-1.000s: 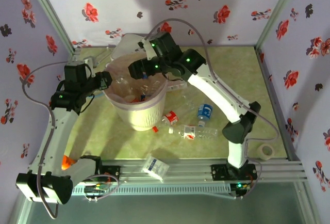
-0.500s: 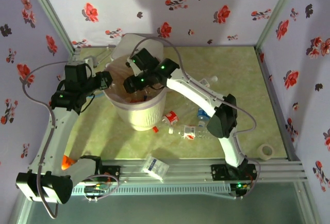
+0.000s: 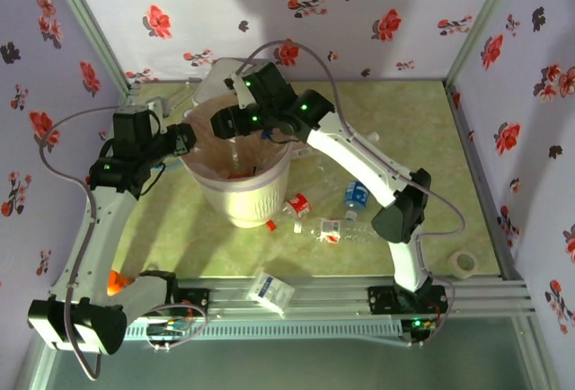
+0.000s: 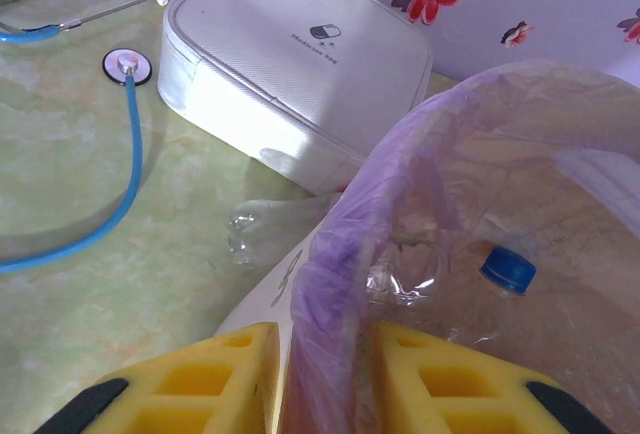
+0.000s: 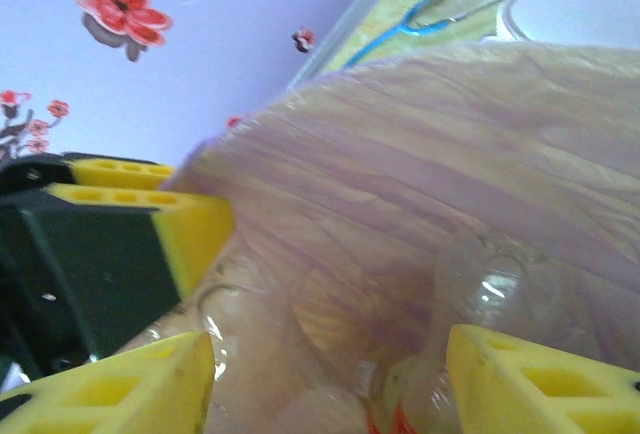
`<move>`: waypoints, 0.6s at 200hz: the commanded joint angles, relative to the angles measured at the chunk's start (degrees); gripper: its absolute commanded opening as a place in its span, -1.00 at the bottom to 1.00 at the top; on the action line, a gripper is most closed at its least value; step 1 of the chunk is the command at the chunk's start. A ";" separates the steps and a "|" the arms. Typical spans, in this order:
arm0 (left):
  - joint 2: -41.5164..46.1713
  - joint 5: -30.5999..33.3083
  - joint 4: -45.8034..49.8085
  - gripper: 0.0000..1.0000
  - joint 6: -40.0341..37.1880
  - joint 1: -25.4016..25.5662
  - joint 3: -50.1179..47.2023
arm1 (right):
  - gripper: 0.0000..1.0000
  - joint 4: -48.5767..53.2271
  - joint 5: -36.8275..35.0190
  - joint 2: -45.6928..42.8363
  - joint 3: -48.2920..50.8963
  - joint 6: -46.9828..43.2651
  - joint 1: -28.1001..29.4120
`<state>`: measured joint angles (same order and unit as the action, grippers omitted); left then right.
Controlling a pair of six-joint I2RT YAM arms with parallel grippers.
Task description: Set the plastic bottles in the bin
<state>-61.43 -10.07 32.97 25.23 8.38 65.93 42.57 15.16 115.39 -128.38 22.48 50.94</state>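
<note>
Over the bin (image 3: 239,203) — right gripper (image 3: 221,126)

Greenish table (image 3: 413,120) under bin (image 3: 238,203), loose bottles (image 3: 357,195), tape roll (image 3: 464,262)

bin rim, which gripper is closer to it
Left. The left gripper clamps the bin rim between its fingers; the right gripper hangs open over the bin's opening.
</note>
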 commanded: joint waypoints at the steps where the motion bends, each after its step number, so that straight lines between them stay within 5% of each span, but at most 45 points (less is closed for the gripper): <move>1: 0.52 0.50 -1.61 -0.39 1.40 0.41 0.31 | 0.28 -2.26 5.12 3.33 -2.46 3.76 0.06; 40: 2.39 6.16 -4.04 -0.23 5.42 0.17 -0.90 | 0.32 -6.29 10.20 3.43 2.39 6.42 0.67; 120: 0.92 3.29 -8.01 -0.17 8.69 -0.56 -2.27 | 0.49 -7.20 11.43 3.46 6.17 6.89 0.88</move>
<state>-59.86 -6.61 26.98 32.53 8.23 64.55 36.62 25.30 119.02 -123.04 28.88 51.44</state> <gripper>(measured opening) 0.416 0.727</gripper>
